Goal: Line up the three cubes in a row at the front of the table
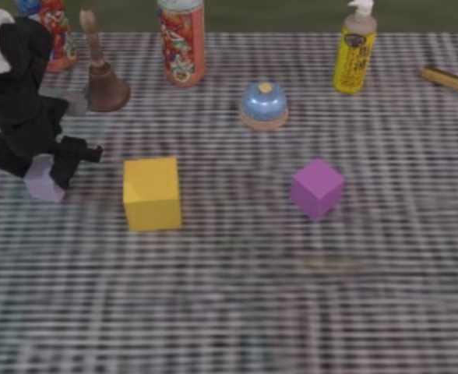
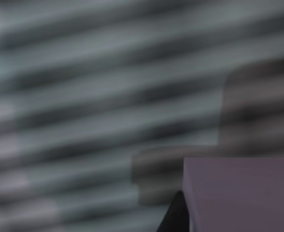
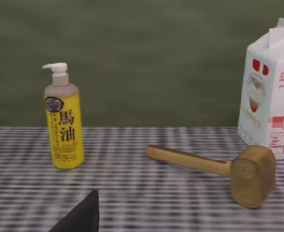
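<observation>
left gripper (image 1: pixel 48 173): low over the table's left edge, its fingers closed around the lilac cube
lilac cube (image 1: pixel 42 181): by the left edge of the table, about halfway between back and front, clamped in the left gripper; the left wrist view shows its top face (image 2: pixel 241 193) close up over the cloth
yellow cube (image 1: pixel 152 193): on the table left of centre, near the lilac cube but apart from it, nothing touching it
purple cube (image 1: pixel 317 187): on the table right of centre, well apart from the yellow cube, roughly level with it
table (image 1: pixel 291 312): checked cloth; its front half carries none of the cubes
right gripper: not seen from above; only a dark tip (image 3: pixel 79 217) shows in the right wrist view, so I cannot tell its state
back edge: a blue bell (image 1: pixel 264 104), a brown handbell (image 1: pixel 100 78), a red can (image 1: pixel 182 39), a yellow pump bottle (image 1: pixel 354 51)
right back corner: a wooden mallet (image 3: pixel 224 169) lying beside a milk carton (image 3: pixel 272 96)
</observation>
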Controlling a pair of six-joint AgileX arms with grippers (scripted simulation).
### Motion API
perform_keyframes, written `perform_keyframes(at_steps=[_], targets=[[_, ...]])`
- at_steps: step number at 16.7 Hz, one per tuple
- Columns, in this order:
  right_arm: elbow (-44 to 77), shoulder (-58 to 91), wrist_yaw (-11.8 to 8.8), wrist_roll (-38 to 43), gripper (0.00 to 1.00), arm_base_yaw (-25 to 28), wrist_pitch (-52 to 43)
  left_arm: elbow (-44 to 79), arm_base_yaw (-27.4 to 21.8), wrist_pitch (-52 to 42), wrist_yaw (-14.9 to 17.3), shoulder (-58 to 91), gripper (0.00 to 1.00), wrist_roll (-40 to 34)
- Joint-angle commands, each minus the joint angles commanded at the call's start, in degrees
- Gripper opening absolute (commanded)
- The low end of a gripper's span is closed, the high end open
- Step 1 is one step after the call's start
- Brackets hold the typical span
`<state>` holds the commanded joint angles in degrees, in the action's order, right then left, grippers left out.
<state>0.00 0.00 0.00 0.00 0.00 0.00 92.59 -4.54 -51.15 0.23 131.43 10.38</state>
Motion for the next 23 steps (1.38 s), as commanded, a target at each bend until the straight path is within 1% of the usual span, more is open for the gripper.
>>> perform_keyframes(at_steps=[8, 10, 15, 21, 23], targets=[[0.0, 0.0, 0.0, 0.0, 1.00, 0.0, 0.0, 0.8, 0.0, -0.8, 0.3, -1.9, 0.00, -0.1], [0.0, 0.0, 0.0, 0.0, 1.00, 0.0, 0.0, 2.5, 0.1, -3.0, 0.3, -2.5, 0.00, 0.0], [0.0, 0.0, 0.0, 0.0, 1.00, 0.0, 0.0, 8.9, 1.0, -13.2, 0.3, -5.8, 0.00, -0.3], [0.0, 0.0, 0.0, 0.0, 1.00, 0.0, 0.0, 9.6, 0.7, -14.1, 0.2, -6.1, 0.00, -0.3], [0.0, 0.0, 0.0, 0.0, 1.00, 0.0, 0.0, 10.3, -1.1, -14.5, 0.2, -5.7, 0.00, -2.1]])
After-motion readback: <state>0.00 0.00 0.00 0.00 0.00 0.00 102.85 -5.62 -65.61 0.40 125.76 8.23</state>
